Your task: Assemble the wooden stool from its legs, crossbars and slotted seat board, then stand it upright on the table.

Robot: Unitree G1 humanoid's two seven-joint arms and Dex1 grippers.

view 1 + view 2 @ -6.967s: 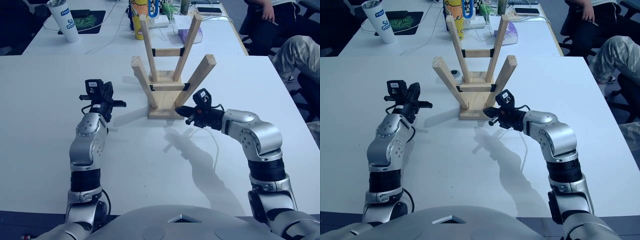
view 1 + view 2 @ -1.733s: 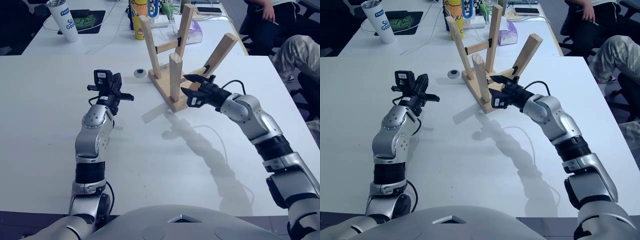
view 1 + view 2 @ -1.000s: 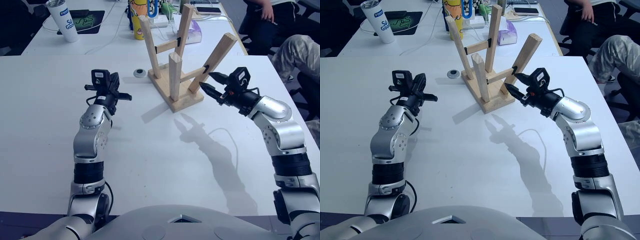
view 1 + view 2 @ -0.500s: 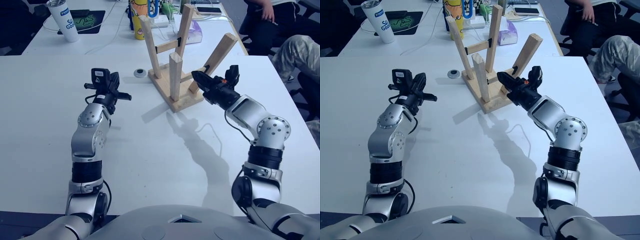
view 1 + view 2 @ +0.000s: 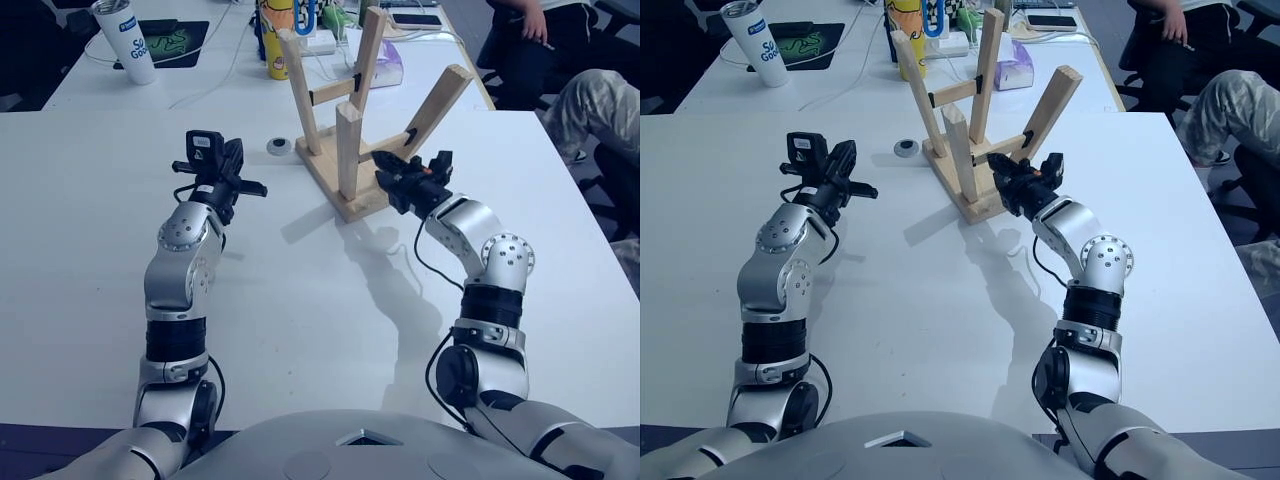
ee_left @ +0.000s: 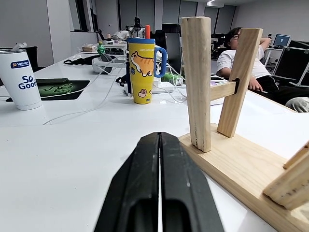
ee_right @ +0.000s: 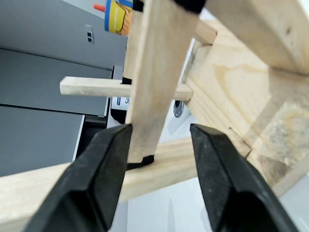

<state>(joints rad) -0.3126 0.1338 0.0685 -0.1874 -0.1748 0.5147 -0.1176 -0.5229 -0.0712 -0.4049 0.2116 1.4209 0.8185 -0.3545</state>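
Eye views: stool (image 5: 347, 150) stood upside down on the counter (image 5: 300, 330), seat down; right gripper (image 5: 388, 180) was at its near side; left gripper (image 5: 258, 189) was beside it, apart.
Left wrist view: fingers (image 6: 140, 193) were pressed together, short of the stool.
Right wrist view: fingers (image 7: 104, 164) were spread, straddling one crossbar (image 7: 154, 72).

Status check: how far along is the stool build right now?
Done: the pale wooden stool looks fully assembled. In hand: the right gripper is open astride one wooden bar of it; the left gripper is shut, apart from the stool. Left: it sits legs-up on the white table, so flipping it upright.
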